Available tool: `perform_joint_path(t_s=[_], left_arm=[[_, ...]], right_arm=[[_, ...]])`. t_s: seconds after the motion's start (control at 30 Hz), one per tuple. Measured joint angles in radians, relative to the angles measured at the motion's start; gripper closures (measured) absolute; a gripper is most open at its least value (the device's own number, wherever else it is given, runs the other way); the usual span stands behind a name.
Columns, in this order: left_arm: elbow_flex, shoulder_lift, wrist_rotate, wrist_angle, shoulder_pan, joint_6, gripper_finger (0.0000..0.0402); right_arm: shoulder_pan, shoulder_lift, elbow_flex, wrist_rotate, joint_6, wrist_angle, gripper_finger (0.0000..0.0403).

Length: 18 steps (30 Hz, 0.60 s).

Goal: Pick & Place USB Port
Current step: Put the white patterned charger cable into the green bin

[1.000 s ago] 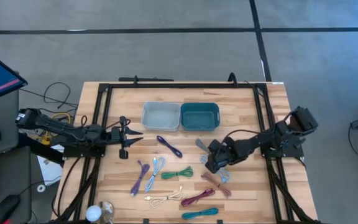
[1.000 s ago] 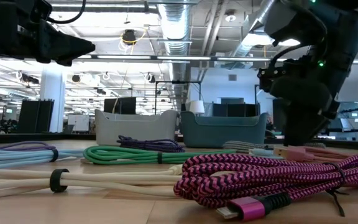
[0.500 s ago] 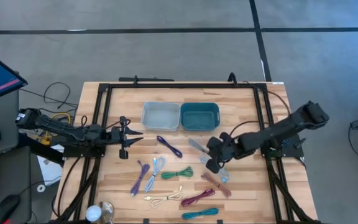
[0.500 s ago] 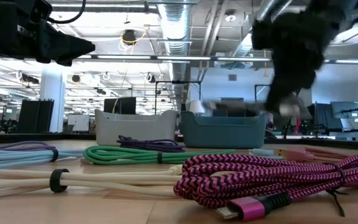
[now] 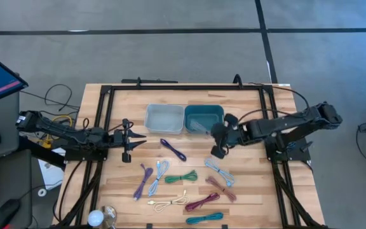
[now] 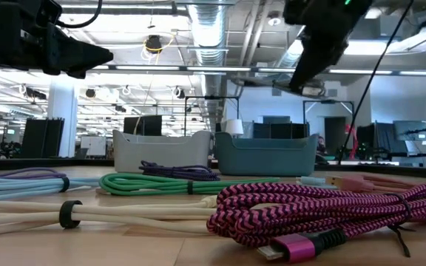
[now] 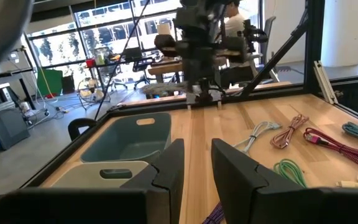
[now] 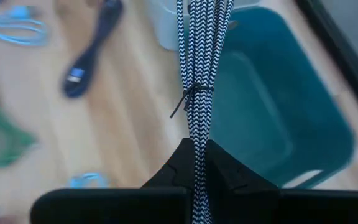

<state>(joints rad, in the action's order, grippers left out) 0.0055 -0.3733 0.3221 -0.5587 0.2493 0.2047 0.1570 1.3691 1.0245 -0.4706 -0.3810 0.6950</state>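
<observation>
My right gripper [image 5: 220, 141] hovers by the teal bin [image 5: 216, 112] and is shut on a black-and-white braided USB cable [image 8: 199, 56]. The bundle reaches out over the teal bin's hollow [image 8: 272, 106] in the right wrist view. In the low view this gripper [image 6: 310, 68] is high above the table. My left gripper [image 5: 138, 139] waits open, left of the grey bin [image 5: 164, 118], touching nothing. Other bundled cables lie flat on the wooden table [image 5: 253, 197]. My right gripper pinches the braided cable bundle between its two fingers, several strands together, a short way below its tie wrap [image 8: 191, 94]. The held stretch [image 8: 197, 146] runs along the fingers and on past them. The bundle is lifted clear of the table, over the teal bin.
On the table lie a dark purple cable [image 5: 173, 149], a lilac one [image 5: 146, 178], light blue ones [image 5: 161, 170] [image 5: 220, 172], green [image 5: 182, 177], cream [image 5: 170, 203], magenta [image 5: 202, 202], teal [image 5: 205, 217] and pink [image 5: 221, 187]. A black frame [image 5: 183, 89] edges the table.
My right gripper has risen from the cables at the table's right and swung toward the far edge, up to the teal bin. The braided cable has come up with it, lifted clear of the table, and now reaches over the bin.
</observation>
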Motion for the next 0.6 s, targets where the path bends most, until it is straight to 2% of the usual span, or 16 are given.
perform_joint_path(t_s=[0.23, 0.43, 0.6], left_arm=[[0.0, 0.0, 0.0, 0.0, 0.0, 0.0, 0.032], [0.0, 0.0, 0.0, 0.0, 0.0, 0.0, 0.032], [0.0, -0.001, 0.0, 0.0, 0.0, 0.0, 0.032]], right_arm=[[-0.151, 0.069, 0.0, 0.003, 0.177, -0.019, 0.0398], [-0.271, 0.135, 0.0, 0.111, 0.287, -0.097, 0.0398], [-0.327, 0.187, 0.0, 0.168, 0.312, -0.105, 0.0398]])
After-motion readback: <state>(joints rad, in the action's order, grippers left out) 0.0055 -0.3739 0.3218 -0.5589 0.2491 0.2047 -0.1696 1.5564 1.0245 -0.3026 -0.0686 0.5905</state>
